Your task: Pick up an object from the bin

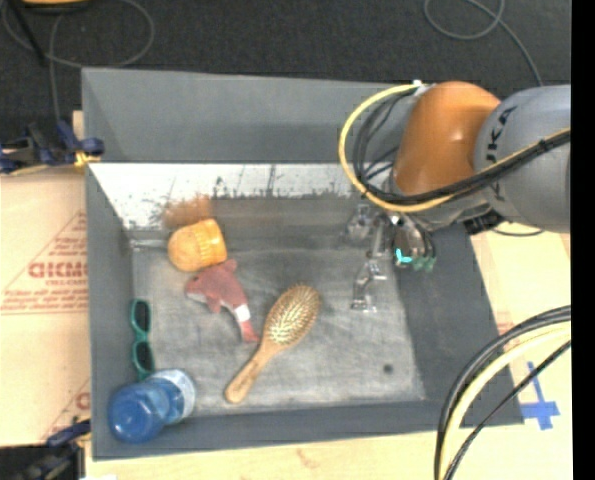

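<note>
My gripper (365, 260) hangs low over the right part of the bin floor, near the back wall. Its two metal fingers (365, 290) stand apart, open, with only bare floor between them. The nearest loose thing is a wooden hairbrush (291, 317), lying to the gripper's left with its handle pointing to the front left. It lies apart from the fingers. Further left, a dark red soft toy (217, 290) lies flat, with a small red and white piece (244, 321) at its lower end.
A yellow-orange ribbed cup-like thing (197, 245) lies at the back left. Green sunglasses (139, 336) rest along the left wall, and a blue round container (149, 405) sits in the front left corner. The arm, with its orange cover and cables, reaches in from the right.
</note>
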Robot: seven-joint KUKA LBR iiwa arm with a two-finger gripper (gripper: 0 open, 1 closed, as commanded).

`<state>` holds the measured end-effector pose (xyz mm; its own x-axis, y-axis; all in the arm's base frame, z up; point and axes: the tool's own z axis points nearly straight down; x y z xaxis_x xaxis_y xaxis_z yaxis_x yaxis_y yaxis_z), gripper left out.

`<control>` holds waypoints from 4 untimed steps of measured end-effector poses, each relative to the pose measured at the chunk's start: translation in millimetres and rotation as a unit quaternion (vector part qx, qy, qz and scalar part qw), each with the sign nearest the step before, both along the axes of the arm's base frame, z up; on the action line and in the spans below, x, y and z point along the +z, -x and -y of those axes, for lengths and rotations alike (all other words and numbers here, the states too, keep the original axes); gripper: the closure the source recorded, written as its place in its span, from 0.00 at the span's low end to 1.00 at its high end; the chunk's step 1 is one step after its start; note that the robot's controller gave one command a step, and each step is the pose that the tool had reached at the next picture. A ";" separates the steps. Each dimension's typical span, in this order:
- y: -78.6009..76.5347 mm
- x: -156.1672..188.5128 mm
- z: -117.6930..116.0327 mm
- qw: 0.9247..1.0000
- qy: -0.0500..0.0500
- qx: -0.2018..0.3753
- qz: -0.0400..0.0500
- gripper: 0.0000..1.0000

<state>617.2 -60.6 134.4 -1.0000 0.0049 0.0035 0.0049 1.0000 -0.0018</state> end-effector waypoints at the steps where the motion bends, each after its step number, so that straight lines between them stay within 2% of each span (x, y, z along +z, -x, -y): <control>1: -1.8 5.2 0.1 1.000 0.001 0.000 0.004 0.00; 2: -1.1 4.3 -0.7 1.000 0.001 0.002 0.004 0.00; 3: 48.2 -41.5 20.4 0.998 0.000 0.060 0.005 0.00; 4: 39.5 -56.5 -22.0 0.998 0.000 0.064 0.004 0.00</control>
